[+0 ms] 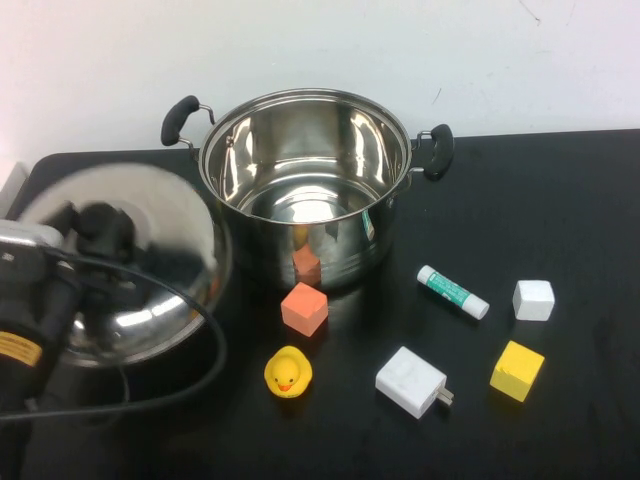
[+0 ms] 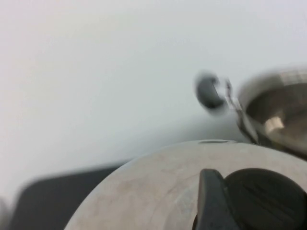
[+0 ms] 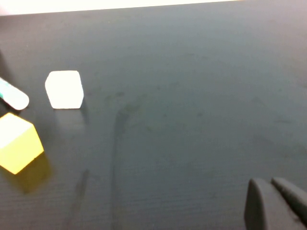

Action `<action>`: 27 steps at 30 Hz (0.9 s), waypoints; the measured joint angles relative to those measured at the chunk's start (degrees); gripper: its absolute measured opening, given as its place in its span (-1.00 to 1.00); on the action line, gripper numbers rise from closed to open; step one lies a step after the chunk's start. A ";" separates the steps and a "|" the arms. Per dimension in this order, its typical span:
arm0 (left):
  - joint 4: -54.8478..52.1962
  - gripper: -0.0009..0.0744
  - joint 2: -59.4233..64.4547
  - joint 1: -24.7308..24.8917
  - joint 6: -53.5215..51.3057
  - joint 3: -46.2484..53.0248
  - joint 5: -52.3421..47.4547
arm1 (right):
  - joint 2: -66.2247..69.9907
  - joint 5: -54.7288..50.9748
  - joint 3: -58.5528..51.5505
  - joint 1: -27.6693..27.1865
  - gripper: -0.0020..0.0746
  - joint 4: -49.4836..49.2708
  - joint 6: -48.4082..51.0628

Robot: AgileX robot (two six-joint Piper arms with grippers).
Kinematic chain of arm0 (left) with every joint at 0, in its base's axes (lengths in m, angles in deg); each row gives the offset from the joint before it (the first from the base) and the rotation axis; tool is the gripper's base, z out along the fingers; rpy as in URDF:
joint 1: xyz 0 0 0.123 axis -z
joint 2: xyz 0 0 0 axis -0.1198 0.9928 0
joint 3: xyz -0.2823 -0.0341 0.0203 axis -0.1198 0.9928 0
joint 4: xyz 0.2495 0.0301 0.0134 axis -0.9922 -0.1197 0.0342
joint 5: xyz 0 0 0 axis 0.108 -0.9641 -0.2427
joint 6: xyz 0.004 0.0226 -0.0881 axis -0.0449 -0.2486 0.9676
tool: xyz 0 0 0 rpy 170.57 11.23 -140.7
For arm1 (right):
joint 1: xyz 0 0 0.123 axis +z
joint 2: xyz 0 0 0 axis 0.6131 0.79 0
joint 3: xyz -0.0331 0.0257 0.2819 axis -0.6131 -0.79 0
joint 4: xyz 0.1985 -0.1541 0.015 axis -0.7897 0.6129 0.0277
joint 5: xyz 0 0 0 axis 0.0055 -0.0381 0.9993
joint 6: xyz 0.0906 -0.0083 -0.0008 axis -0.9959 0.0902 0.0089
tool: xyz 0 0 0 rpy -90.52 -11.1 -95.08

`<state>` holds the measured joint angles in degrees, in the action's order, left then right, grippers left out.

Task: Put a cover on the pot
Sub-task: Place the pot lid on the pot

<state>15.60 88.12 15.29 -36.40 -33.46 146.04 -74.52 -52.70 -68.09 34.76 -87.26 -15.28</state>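
The pot (image 1: 306, 185) stands upright and uncovered at the far middle of the black table (image 1: 560, 200), close to the white wall. It is empty inside; one black side handle (image 1: 178, 119) projects to its left and the other (image 1: 439, 150) to its right.

The lid (image 1: 135, 262), a domed steel piece, is at the near left of the pot, its rim near the pot's left wall. It is raised above the table. The left gripper (image 1: 100, 232) sits over the lid's top, its dark finger (image 2: 209, 201) pressed against the black knob (image 2: 266, 199) in the left wrist view, so the claw is clamped on the knob. That view also shows the pot's rim and left handle beyond the lid.

The right gripper (image 3: 276, 203) does not appear in the high view. In its own wrist view the two dark fingertips lie together with no gap, holding nothing, above bare table.

In front of the pot are an orange block (image 1: 304, 308), a yellow rubber duck (image 1: 288, 372), a white charger plug (image 1: 412, 382), a glue stick (image 1: 453, 291), a white block (image 1: 533, 299) and a yellow block (image 1: 517, 369), all apart from one another.
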 joint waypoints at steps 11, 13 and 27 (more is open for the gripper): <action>-0.45 -0.09 -14.76 0.00 0.50 -5.40 -16.51 | 0.00 0.00 0.00 0.00 -0.95 0.00 0.00; -7.54 -0.09 -15.27 0.00 7.27 -12.49 -25.05 | 0.00 0.00 0.00 0.00 -0.95 0.00 0.00; -57.42 -0.09 6.32 0.22 59.73 -50.44 -29.46 | 0.00 0.00 0.00 0.00 -0.95 0.00 0.00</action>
<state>-41.82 94.44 15.51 23.33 -83.90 116.58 -74.52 -52.70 -68.09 34.76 -87.26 -15.28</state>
